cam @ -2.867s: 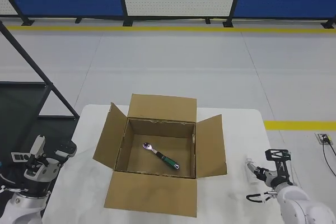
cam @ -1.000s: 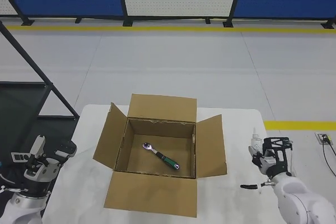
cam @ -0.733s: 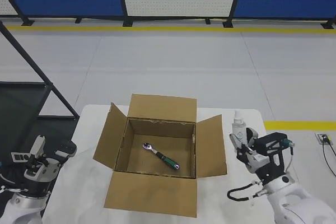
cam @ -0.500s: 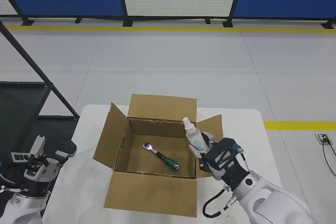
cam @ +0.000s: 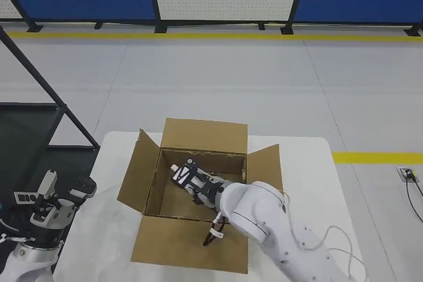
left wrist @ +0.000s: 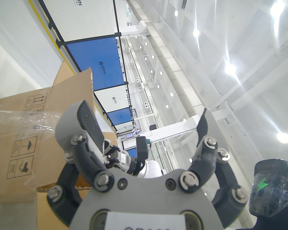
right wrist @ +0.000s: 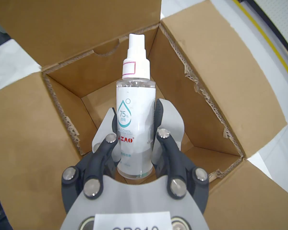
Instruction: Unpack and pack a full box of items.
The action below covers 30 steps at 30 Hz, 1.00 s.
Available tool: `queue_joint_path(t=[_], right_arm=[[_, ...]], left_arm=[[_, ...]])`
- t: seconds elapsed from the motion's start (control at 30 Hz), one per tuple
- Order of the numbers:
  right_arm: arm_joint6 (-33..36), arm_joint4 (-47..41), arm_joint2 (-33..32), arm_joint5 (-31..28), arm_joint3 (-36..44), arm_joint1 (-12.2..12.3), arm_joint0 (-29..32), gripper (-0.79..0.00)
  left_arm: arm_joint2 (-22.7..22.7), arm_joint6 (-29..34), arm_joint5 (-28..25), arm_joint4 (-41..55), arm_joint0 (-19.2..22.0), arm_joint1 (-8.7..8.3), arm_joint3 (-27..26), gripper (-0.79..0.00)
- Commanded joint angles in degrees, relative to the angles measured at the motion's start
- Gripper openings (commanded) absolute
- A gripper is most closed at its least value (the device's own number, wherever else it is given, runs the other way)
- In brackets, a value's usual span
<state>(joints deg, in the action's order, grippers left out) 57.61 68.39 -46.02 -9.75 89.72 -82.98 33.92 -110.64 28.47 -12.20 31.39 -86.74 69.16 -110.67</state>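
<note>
A: Where is the spray bottle to be found?

B: It is clamped in the right gripper — the jaws are closed onto the lower half of its clear body, with the white nozzle pointing away from the wrist. In the top view the same gripper is seen over the opening of the cardboard box, toward its left rear part. The bottle is thus held above the box. The floor is not yet touched.

A: And the other arm?

B: The left gripper is seen off the left edge of the table. Its jaws are spread wide and nothing is held.

A: Which step is judged to be in hand?

B: Most likely the packing half, with the bottle being set down.

A: How is that best done?

B: The bottle should be lowered until it is borne by the floor. It is better laid along a wall than stood upright, since a tall, narrow bottle is easily tipped. The torn cardboard along the wall tops should be cleared by the nozzle. The jaws should be opened only once the weight is taken — a smooth round body may roll, so a corner is preferred. Afterwards the wrist should be drawn straight up so that no flap is caught.
</note>
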Motion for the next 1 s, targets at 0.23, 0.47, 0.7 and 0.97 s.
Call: queue_joint_path(t=[0.23, 0.47, 0.7, 0.97], right_arm=[[6.6, -4.7, 7.0, 1.6, -20.9, -4.7, -12.4, -0.785], [6.0, -5.2, 11.6, 3.7, -31.8, -8.2, -16.6, -0.785], [4.9, -6.3, 14.2, 3.4, -41.6, -11.5, -19.5, -0.785], [3.4, -8.0, 15.6, 1.3, -49.4, -14.5, -21.7, -0.489]], left_arm=[[0.0, 0.0, 0.0, 0.0, 0.0, 0.0, 0.0, 0.0], [0.0, 0.0, 0.0, 0.0, 0.0, 0.0, 0.0, 0.0], [0.0, 0.0, 0.0, 0.0, 0.0, 0.0, 0.0, 0.0], [0.0, 0.0, 0.0, 0.0, 0.0, 0.0, 0.0, 0.0]])
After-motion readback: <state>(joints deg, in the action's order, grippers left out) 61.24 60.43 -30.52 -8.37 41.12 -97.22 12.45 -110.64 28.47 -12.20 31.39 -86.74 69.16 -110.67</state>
